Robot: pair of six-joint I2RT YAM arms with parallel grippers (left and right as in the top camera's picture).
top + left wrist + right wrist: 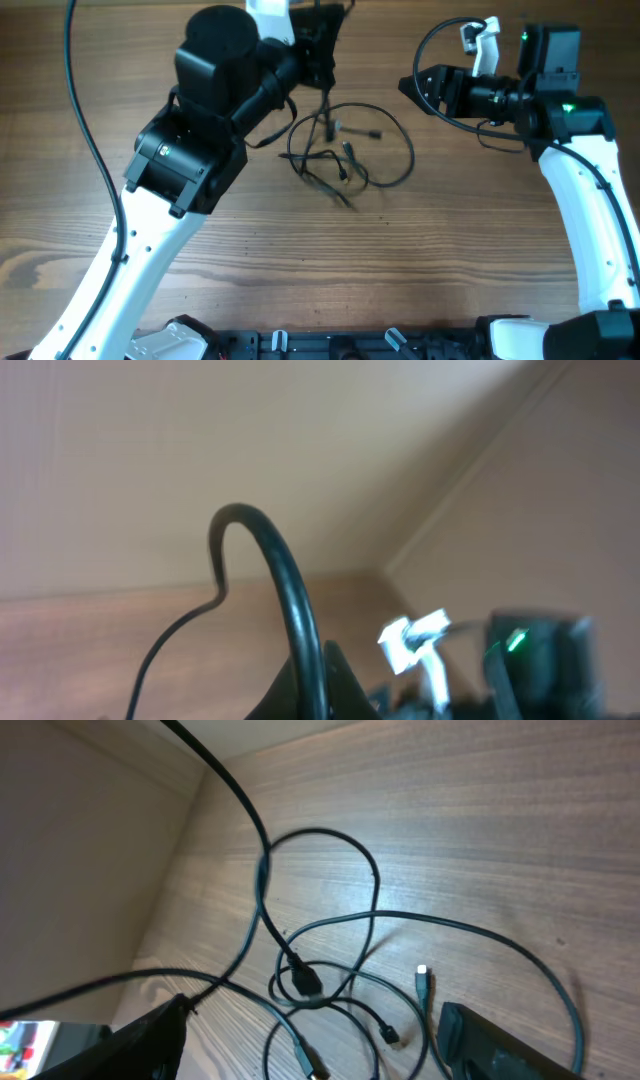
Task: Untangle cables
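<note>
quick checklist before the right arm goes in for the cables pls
1. Left gripper shut on a cable: ok.
2. That cable raised clear of the table near the grip: ok, it arches in the air in the left wrist view.
3. Right gripper open and holding nothing: ok.
4. Tangle within the right wrist view: ok, it lies between the fingers.
5. Loops separated: not ok, several cross at one knot.
6. Which strand leads to the loose plug: cannot tell.
</note>
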